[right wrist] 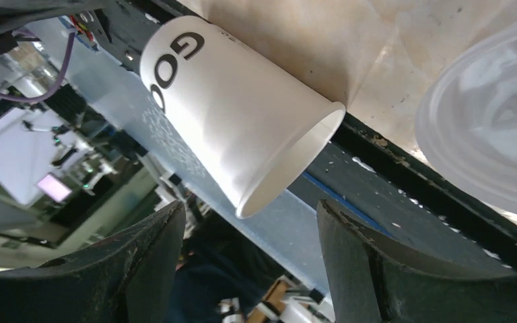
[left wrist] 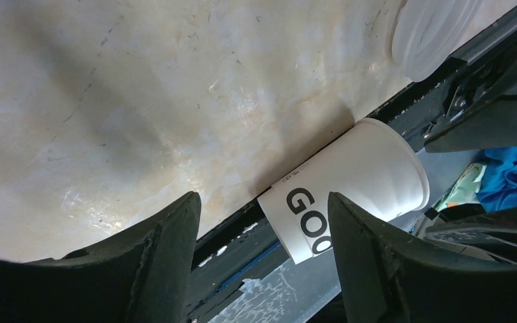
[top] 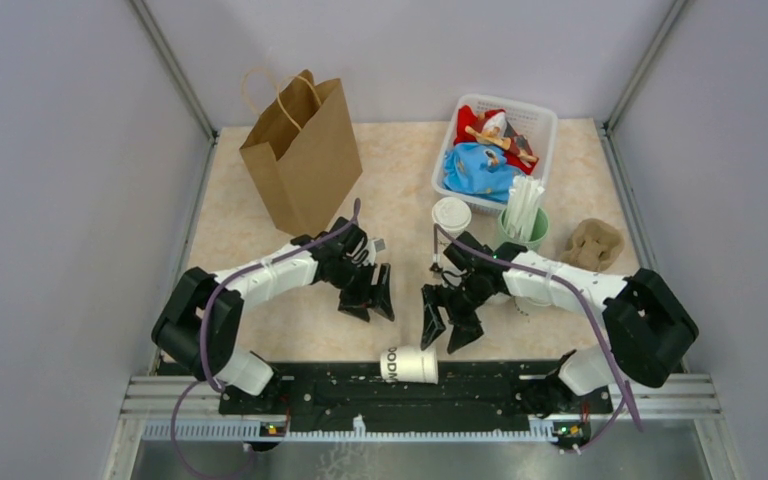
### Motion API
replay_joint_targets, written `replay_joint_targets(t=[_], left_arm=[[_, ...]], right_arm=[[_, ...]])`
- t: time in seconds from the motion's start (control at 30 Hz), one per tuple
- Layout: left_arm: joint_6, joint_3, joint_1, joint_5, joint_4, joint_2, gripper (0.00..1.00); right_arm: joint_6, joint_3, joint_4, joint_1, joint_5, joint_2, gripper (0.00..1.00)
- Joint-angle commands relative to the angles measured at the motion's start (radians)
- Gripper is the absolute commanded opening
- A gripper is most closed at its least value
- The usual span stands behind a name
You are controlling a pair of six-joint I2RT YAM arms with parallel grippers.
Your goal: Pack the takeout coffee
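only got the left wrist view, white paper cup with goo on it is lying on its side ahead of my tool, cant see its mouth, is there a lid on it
Observer: No lid. The right wrist view shows the white paper cup with black lettering with its mouth open.
Operator: ok wheres the bag
Observer: The brown paper bag with handles stands upright at the far left of the table, behind the left arm.
Operator: and the other tool
Observer: The right tool hangs open, holding nothing, just past the cup's far side.
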Motion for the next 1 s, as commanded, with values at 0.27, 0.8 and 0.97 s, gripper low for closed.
replay_joint_targets(t=[0.27, 0.8, 0.97], left_arm=[[0.06, 0.023, -0.003, -0.082, -0.083, -0.122, 0.74], [0.012, 0.134, -0.002, -0.689, -0.164, -0.582, 0.79], [0.007, 0.135, -0.002, -0.715, -0.16, -0.612, 0.79]], right_arm=[[0.348, -0.141, 0.494, 0.054, -0.081, 0.072, 0.46], [-0.051, 0.708, -0.354, 0.284, 0.821, 0.407, 0.0], [-0.078, 0.769, -0.375, 0.332, 0.861, 0.46, 0.13]])
